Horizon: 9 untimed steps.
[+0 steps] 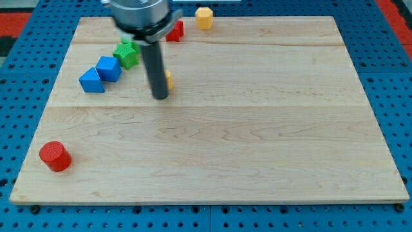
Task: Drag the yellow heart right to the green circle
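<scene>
Just behind the rod, toward the board's upper left, a sliver of the yellow heart [168,80] peeks out on the view's right side of the shaft, most of it hidden. My tip [159,97] sits on the wooden board [257,148] just beside that sliver, to its lower left; the rod carries no jaws, so nothing opens or closes. To the view's left lie a green block [127,54], its shape unclear, then a blue cube [109,68] touching a blue triangle [91,80]. A red block [175,30] is partly hidden by the arm near the view's top, with a yellow hexagon [204,17] beside it. A red cylinder [55,156] stands well apart at the lower left. Blue pegboard [399,96] surrounds the board.
</scene>
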Available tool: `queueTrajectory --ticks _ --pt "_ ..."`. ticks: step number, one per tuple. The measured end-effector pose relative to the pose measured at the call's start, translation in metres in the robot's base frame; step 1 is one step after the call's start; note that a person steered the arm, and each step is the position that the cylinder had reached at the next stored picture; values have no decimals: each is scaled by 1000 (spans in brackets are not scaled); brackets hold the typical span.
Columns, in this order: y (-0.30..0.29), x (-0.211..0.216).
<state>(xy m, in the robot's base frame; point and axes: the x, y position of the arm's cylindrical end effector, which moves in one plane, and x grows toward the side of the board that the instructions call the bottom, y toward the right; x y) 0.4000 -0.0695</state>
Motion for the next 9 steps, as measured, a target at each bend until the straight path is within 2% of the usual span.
queueTrajectory --ticks 1,2,3,4,7,9 --pt "0 -53" --pt "22 -55" --pt "12 -18" --pt "-39 -29" --pt "-48 -108" --pt "66 -102"
